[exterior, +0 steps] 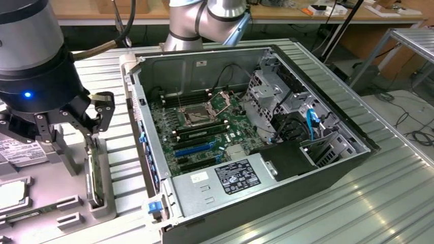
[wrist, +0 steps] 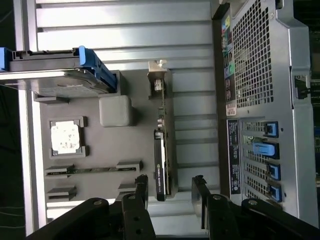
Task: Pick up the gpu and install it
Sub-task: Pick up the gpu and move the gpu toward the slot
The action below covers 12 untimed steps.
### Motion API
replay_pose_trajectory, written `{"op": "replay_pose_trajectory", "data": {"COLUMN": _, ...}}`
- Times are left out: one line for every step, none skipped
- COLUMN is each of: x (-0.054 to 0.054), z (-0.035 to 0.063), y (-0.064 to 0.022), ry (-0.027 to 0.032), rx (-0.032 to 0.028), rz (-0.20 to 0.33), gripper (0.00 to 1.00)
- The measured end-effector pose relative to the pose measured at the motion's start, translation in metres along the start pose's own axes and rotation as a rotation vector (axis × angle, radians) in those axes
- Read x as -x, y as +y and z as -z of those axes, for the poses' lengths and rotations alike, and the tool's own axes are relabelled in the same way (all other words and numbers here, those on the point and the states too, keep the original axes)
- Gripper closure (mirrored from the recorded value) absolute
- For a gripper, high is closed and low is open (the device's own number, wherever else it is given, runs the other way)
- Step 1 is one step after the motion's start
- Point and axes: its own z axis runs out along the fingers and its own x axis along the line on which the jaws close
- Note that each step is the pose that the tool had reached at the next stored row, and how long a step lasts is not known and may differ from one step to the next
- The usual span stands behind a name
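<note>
Gripper released, jaws wide, over upright gpu in gray tray; hard drive, PC case flanking; seemingly no contact.

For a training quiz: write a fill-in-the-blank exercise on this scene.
1. The gripper hangs over the gpu with its jaws ____.
2. The gpu stands on its ____ in the gray tray, outside the case.
3. The motherboard in the case is ____ in colour.
Missing words: open; edge; green.
</note>
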Motion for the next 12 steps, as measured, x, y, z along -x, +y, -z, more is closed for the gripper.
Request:
{"op": "replay_pose_trajectory", "data": {"x": -0.001, "z": -0.0025, "y": -0.0002, "ry": 0.0002, "rx": 0.0001, "rz": 0.004, "gripper": 0.52}}
{"op": "replay_pose_trajectory", "data": {"x": -0.002, "z": -0.0041, "y": -0.0003, "ry": 0.0003, "rx": 0.0002, "rz": 0.006, "gripper": 0.52}}
{"op": "replay_pose_trajectory", "data": {"x": -0.003, "z": -0.0084, "y": -0.0007, "ry": 0.0007, "rx": 0.0003, "rz": 0.013, "gripper": 0.52}}
{"op": "replay_pose_trajectory", "data": {"x": -0.003, "z": -0.0103, "y": -0.0008, "ry": 0.0009, "rx": 0.0004, "rz": 0.015, "gripper": 0.52}}
{"op": "replay_pose_trajectory", "data": {"x": -0.004, "z": -0.0125, "y": -0.0009, "ry": 0.0011, "rx": 0.0004, "rz": 0.018, "gripper": 0.52}}
{"op": "replay_pose_trajectory", "data": {"x": -0.005, "z": -0.0155, "y": -0.0011, "ry": 0.0013, "rx": 0.0005, "rz": 0.023, "gripper": 0.52}}
{"op": "replay_pose_trajectory", "data": {"x": -0.006, "z": -0.0183, "y": -0.0013, "ry": 0.0014, "rx": 0.0007, "rz": 0.026, "gripper": 0.52}}
{"op": "replay_pose_trajectory", "data": {"x": -0.006, "z": -0.0209, "y": -0.0015, "ry": 0.0018, "rx": 0.0006, "rz": 0.029, "gripper": 0.52}}
{"op": "replay_pose_trajectory", "data": {"x": -0.008, "z": -0.0248, "y": -0.0018, "ry": 0.0021, "rx": 0.0007, "rz": 0.035, "gripper": 0.52}}
{"op": "replay_pose_trajectory", "data": {"x": -0.008, "z": -0.0271, "y": -0.0020, "ry": 0.0023, "rx": 0.0008, "rz": 0.038, "gripper": 0.52}}
{"op": "replay_pose_trajectory", "data": {"x": -0.009, "z": -0.0291, "y": -0.0022, "ry": 0.0024, "rx": 0.0009, "rz": 0.041, "gripper": 0.52}}
{"op": "replay_pose_trajectory", "data": {"x": -0.009, "z": -0.0314, "y": -0.0023, "ry": 0.0026, "rx": 0.0009, "rz": 0.043, "gripper": 0.52}}
